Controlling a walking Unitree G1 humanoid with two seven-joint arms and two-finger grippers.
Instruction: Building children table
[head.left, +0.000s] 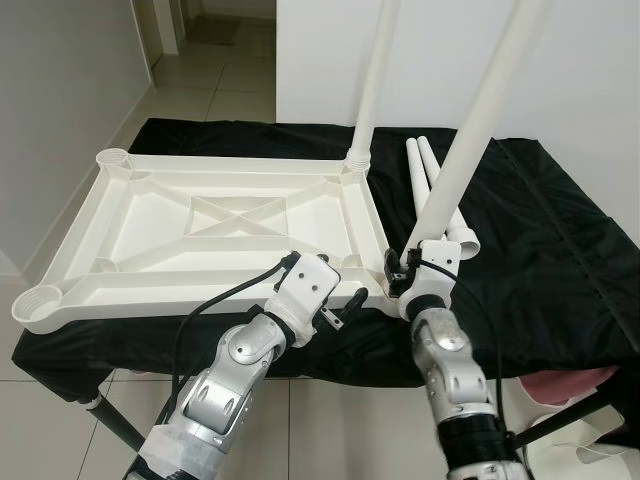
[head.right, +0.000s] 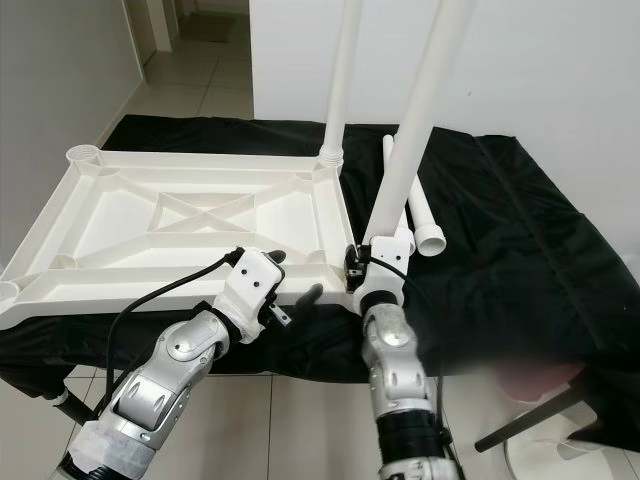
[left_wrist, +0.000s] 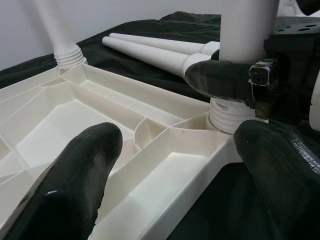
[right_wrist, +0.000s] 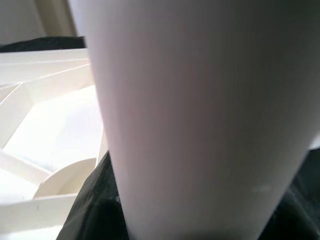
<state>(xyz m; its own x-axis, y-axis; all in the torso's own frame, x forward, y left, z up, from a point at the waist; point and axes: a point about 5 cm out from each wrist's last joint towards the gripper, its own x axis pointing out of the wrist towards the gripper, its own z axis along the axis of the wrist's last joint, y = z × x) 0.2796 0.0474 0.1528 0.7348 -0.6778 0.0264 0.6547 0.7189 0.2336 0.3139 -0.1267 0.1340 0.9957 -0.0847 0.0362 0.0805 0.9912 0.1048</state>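
While clamped on smooth white tube leg (head.left: 470, 140): right gripper (head.left: 412, 268); left gripper (head.left: 345, 300) spread, w/ nothing, by ribbed tabletop (head.left: 200, 225)

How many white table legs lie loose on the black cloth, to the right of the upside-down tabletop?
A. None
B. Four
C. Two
C. Two loose legs lie side by side on the black cloth beside the tabletop; two others stand in corner sockets.

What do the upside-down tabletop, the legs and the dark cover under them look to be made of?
Tabletop: likely moulded plastic, off-white, slightly glossy, judging by its thin ribs and cast corner sockets. Legs: seemingly the same smooth plastic, hollow at the ends, with ridged collars. Cover: black fabric, matte; it wrinkles and drapes over the edge.
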